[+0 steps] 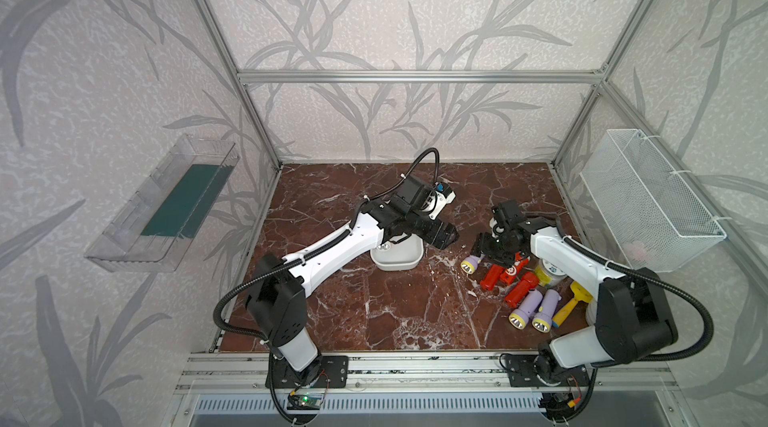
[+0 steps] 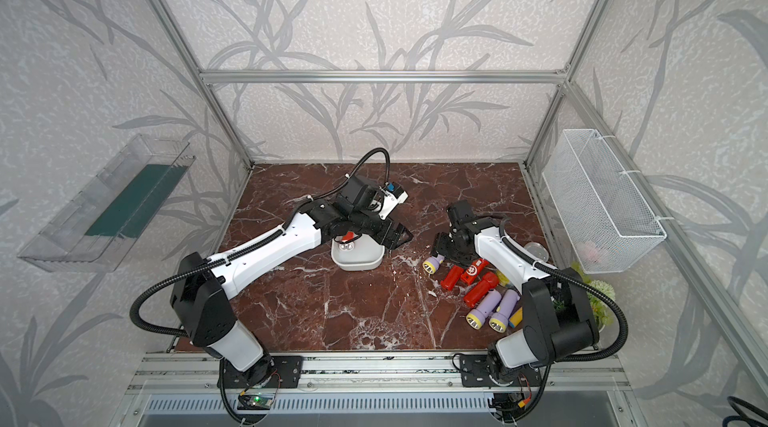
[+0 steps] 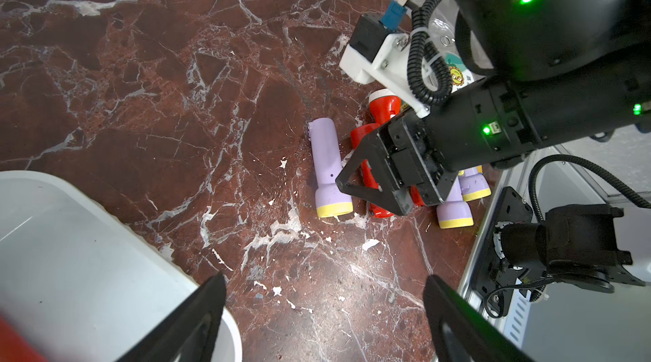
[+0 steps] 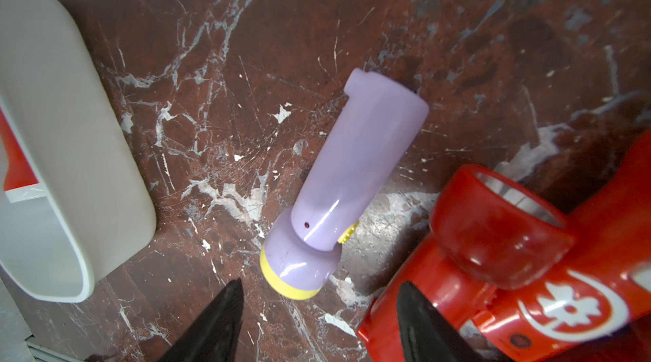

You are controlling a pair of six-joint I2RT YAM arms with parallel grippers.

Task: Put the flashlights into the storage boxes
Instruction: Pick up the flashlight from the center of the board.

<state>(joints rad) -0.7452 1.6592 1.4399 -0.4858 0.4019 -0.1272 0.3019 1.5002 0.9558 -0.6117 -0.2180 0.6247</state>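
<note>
The white storage box (image 1: 399, 265) sits mid-table, and a red flashlight (image 2: 348, 236) lies inside it, mostly under my left arm. My left gripper (image 1: 446, 238) hovers just right of the box, open and empty, with bare marble between its fingers (image 3: 208, 314). At the right lies a heap of flashlights: a lavender one (image 1: 471, 263) nearest the box, red ones (image 1: 492, 277) and two more lavender ones (image 1: 525, 310). My right gripper (image 4: 320, 293) is open over the heap's left end. The lavender flashlight's (image 4: 348, 180) yellow-rimmed head lies just past its tips, and a red flashlight (image 4: 493, 237) sits under one finger.
A round-lidded jar (image 1: 548, 273) and a yellow toy shovel (image 1: 571, 304) lie among the flashlights, under my right arm. A clear wall bin (image 1: 166, 209) hangs on the left wall and a white wire basket (image 1: 652, 200) on the right. A green plant (image 2: 598, 300) stands at the front right.
</note>
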